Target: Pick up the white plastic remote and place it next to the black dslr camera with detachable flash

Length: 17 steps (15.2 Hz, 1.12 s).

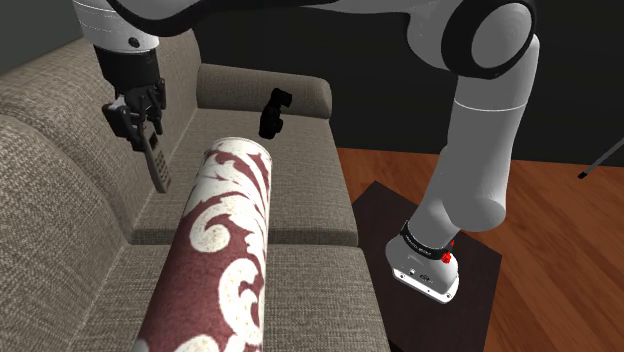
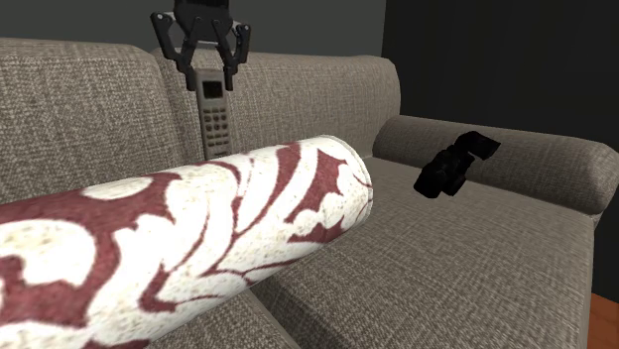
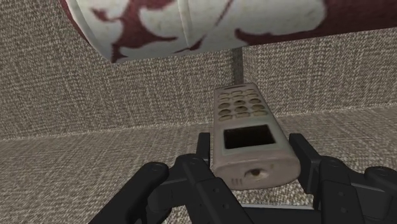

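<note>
A home living room: grey-brown fabric sofa, patterned bolster, wooden floor.

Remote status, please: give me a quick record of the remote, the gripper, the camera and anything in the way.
remote: off-white, hanging upright in the air, clear of the sofa seat
gripper: shut on the remote's upper end
camera: black, on the sofa seat by the armrest, apart from the remote
obstacle: red-and-white patterned bolster lying on the seat, close to the remote
placement: not yet done
</note>
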Tool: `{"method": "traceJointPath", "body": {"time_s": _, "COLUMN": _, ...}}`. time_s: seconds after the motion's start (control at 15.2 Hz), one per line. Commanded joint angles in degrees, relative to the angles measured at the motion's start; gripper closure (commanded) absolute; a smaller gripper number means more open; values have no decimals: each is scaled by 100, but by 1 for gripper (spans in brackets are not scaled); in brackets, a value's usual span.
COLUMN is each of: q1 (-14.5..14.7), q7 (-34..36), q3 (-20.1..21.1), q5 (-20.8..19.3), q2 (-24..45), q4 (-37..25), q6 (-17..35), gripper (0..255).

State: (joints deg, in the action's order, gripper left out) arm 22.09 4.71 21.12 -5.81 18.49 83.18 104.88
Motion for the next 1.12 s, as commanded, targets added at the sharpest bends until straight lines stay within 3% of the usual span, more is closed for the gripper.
{"method": "traceJointPath", "body": {"time_s": 0.0, "q1": 15, "q7": -3, "q3": 2, "q5": -7, "q2": 26, "q4": -200, "q6": -175, "gripper": 255}}
{"method": "traceJointPath", "body": {"time_s": 0.92, "q1": 186, "q7": 18, "q3": 17, "q5": -106, "q2": 313, "q4": -1702, "q6": -1397, "gripper": 255}}
{"method": "traceJointPath", "body": {"time_s": 1.06, "q1": -99, "q7": -217, "q3": -16, "q5": 82, "q2": -149, "q4": -1049, "q6": -1185, "gripper": 255}}
